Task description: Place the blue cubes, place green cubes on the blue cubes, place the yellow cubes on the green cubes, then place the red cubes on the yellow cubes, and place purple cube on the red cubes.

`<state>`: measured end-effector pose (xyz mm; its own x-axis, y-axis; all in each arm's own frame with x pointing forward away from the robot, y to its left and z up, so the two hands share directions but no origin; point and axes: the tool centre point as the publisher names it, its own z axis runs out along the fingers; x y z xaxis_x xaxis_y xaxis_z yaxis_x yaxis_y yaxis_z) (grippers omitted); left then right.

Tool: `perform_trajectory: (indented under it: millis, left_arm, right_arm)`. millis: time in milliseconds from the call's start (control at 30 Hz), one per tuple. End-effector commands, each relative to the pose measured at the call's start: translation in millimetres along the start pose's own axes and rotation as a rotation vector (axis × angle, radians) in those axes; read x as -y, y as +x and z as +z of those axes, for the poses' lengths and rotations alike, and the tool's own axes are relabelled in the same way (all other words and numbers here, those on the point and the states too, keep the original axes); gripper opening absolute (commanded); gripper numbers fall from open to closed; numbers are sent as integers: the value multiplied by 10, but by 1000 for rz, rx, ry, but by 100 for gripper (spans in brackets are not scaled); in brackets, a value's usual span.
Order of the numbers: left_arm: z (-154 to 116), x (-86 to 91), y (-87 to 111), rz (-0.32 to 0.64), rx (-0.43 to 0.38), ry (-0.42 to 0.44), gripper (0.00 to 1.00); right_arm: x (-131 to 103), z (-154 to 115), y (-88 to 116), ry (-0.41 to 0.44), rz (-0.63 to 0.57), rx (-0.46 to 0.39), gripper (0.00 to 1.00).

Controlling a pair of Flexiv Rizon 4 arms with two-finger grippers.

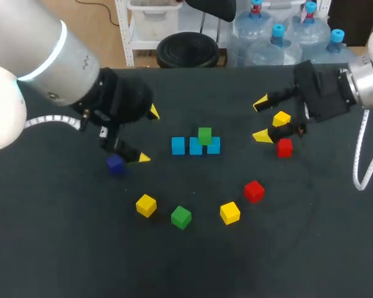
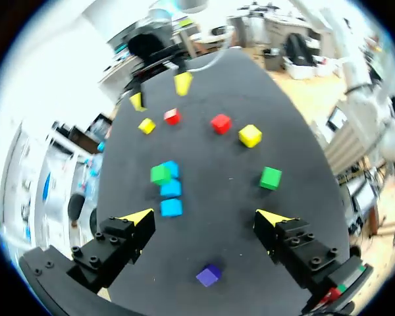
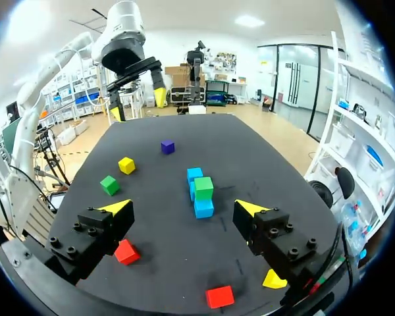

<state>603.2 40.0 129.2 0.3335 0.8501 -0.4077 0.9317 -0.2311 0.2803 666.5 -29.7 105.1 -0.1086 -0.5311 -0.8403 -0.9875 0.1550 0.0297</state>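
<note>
Three blue cubes [image 1: 195, 147] lie in a row at the table's middle, and one green cube [image 1: 204, 135] sits on the row toward its right end. A purple cube [image 1: 115, 164] lies beside my left gripper [image 1: 148, 135], which is open and empty. The left wrist view has the purple cube [image 2: 209, 275] under the open left gripper [image 2: 205, 220]. My right gripper [image 1: 260, 119] is open at the right, next to a yellow cube [image 1: 281, 118] and a red cube [image 1: 285, 148]. In the right wrist view the blue row [image 3: 201, 207] lies ahead of the right gripper [image 3: 183, 209].
Nearer the front edge lie a yellow cube [image 1: 146, 205], a second green cube [image 1: 181, 217], another yellow cube [image 1: 230, 212] and a red cube [image 1: 253, 190]. A white cable [image 1: 360, 155] hangs from the right arm.
</note>
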Motion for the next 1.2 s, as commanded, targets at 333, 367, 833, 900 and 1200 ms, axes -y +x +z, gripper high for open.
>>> perform_trajectory:
  millis: [333,367,833,900,1200]
  left_arm:
    - [-28,283,-232,214,117,128,100]
    - [-13,303,-245,216,121,128,100]
    - [336,614,-438,243,150,84,100]
    - [397,669,-437,254,140,95,100]
    - [652,792,-338,267,98,118,100]
  right_arm:
    - [2,3,3,0,-1,2,100]
    - [2,3,3,0,-1,2,100]
    - [2,3,3,0,-1,2,100]
    - [2,3,3,0,-1,2,100]
    - [2,3,3,0,-1,2,100]
